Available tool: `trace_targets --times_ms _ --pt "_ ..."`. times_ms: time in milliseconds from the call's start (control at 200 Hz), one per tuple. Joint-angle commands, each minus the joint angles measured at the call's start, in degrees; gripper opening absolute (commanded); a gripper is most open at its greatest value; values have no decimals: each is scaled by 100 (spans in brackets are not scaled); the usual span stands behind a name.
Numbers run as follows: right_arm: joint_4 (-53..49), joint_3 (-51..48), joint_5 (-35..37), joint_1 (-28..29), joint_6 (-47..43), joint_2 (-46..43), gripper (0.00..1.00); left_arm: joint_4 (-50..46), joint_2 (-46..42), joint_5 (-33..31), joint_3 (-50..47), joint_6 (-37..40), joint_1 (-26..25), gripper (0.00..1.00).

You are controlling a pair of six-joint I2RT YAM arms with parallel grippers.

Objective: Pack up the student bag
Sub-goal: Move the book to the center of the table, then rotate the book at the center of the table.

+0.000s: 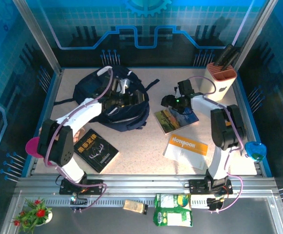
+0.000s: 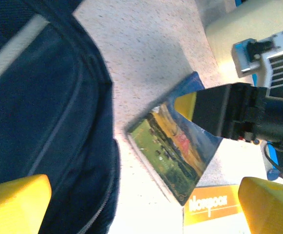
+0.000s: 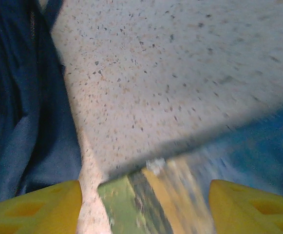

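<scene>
Hovering over the picture book (image 1: 170,121), my right gripper (image 3: 143,204) has its fingers apart, not clamped. My left gripper (image 2: 141,207) is spread wide above the backpack (image 1: 90,88), which lies on the table (image 1: 146,146), far left, just beside the book.

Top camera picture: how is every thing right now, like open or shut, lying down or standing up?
student bag, lying down; open or zipped, cannot tell
left gripper, open, holding nothing
right gripper, open, fingers above the picture book
picture book, closed, lying flat
notebook, closed, lying flat
black book, closed, lying flat
knife block, standing upright, dark handles sticking out
</scene>
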Motion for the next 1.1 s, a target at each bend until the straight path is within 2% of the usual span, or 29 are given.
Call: trace_targets --times_ms 0,130,270,540,735,971,1091 --pt "44 -643 139 -281 428 -859 70 -345 385 191 526 220 -296 99" --pt "142 -1455 241 -432 785 -1497 68 -428 962 265 1039 190 -629 99" --pt "214 -1769 279 -498 985 -1699 65 -321 1568 265 1508 -16 -944 94" --pt "382 -2001 198 -637 1174 -1169 59 -163 2656 424 2184 -443 -1420 78" --pt "499 -1992 216 -807 1191 -919 59 -347 3239 315 2440 -502 -1626 68" --pt "832 -1626 -67 -1083 1309 -417 58 -704 3478 74 2441 -317 -1977 53" --pt "855 -1281 -125 -1132 1253 -77 57 -43 3165 243 1809 -529 -2247 50"
